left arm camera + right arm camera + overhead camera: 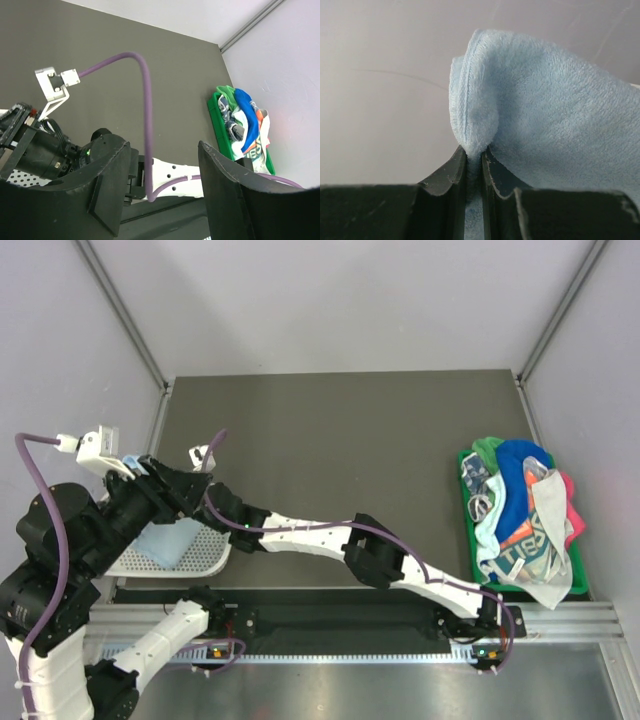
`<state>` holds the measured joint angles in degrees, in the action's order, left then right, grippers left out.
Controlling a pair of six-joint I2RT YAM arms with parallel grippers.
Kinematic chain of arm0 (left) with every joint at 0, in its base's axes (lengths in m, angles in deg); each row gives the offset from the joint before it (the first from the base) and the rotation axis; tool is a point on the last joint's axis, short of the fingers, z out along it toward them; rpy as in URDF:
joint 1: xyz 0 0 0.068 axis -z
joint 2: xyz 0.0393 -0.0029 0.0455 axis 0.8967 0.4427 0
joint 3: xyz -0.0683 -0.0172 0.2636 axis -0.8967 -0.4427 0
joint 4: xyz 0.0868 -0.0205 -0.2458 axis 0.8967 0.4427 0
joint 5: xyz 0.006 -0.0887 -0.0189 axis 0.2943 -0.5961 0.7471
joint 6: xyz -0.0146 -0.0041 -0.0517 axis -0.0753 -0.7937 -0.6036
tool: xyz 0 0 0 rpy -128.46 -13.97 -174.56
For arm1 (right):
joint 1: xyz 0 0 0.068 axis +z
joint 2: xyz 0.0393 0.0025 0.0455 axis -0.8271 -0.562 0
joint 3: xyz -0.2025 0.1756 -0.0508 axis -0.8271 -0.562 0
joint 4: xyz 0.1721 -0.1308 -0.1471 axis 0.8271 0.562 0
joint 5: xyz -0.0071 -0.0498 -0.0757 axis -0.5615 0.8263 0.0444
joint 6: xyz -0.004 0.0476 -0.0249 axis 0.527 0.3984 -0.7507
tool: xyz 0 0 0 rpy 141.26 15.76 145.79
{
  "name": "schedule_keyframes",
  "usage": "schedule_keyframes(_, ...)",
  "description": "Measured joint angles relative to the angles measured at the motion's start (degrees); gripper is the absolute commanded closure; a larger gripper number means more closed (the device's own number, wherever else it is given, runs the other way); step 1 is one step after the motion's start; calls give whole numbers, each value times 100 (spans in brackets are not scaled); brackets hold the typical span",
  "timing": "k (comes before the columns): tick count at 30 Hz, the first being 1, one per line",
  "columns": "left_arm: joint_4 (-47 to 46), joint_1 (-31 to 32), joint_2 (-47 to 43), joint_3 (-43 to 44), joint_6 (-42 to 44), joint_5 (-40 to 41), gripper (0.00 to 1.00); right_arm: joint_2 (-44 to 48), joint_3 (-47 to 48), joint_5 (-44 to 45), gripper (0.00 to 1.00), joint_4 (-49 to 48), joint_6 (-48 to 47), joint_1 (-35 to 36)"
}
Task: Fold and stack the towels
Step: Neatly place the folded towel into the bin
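Green tray (466, 525): at the right edge of the surface (340, 440); holds a loose pile of towels (515, 515); royal blue and green ones lie toward the far end; pink shows on the right side; a white one with teal and orange print drapes over the near rim
White mesh basket (207, 558): at the near left of the surface, partly under the two wrists
Pale blue towel (545, 100): above the basket in the top view; whether its lower part rests in the basket cannot be told
Right arm (320, 540): stretched low from its base at the near right, across to the far left, ending over the basket
Right jaws: pressed almost together, pinching a fold of the pale blue towel; the cloth bulges up above the fingertips
Left arm (60, 540): raised at the left, its wrist just beside the right arm's wrist
Left jaws: spread wide, nothing between them; facing across the surface toward the tray
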<state>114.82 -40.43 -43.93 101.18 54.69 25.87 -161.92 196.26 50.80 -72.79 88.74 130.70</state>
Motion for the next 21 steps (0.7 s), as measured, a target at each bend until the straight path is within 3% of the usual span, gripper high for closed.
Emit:
schedule_keyframes(6, 2, 0, 2, 2, 59, 2, 39, 328, -704, 7, 100, -52, -304, -2)
schedule_keyframes(21, -116, 0, 2, 0, 61, -155, 39, 2365, -3025, 42, 100, -1045, -507, -2)
